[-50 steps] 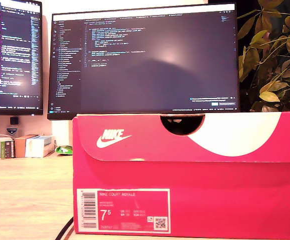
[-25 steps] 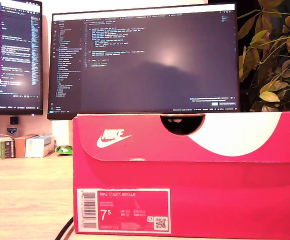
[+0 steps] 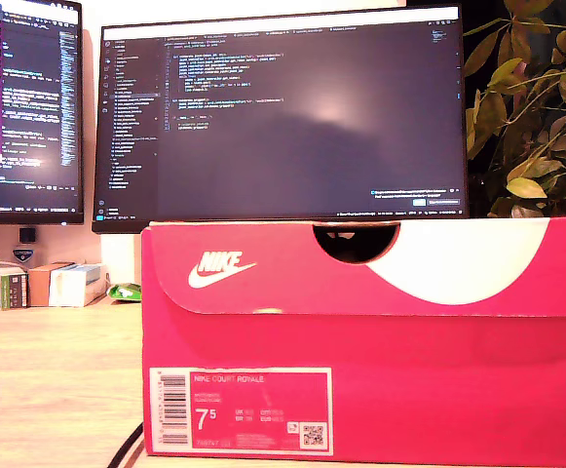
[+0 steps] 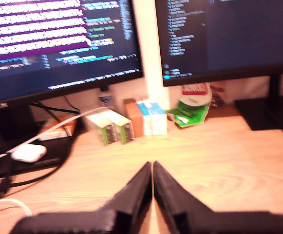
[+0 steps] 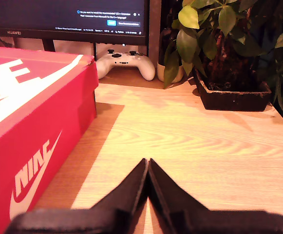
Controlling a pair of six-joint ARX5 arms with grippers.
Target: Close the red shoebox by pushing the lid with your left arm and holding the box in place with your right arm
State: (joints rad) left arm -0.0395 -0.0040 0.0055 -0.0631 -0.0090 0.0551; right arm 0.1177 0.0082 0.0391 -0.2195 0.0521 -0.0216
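my first hand [image 4: 152, 168] jaws together | above desk [image 4: 238, 156] | facing monitors [image 4: 58, 44]

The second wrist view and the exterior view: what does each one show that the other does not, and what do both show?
Only the second wrist view shows my second gripper, shut and holding nothing, a white game controller under the monitor, and the plant's dark pot.

Only the exterior view shows the box's size label, the finger notch in the lid, a second monitor and small boxes at the exterior view's left.

Both show the red shoebox with its lid down, the wooden desk, the plant and the large monitor.
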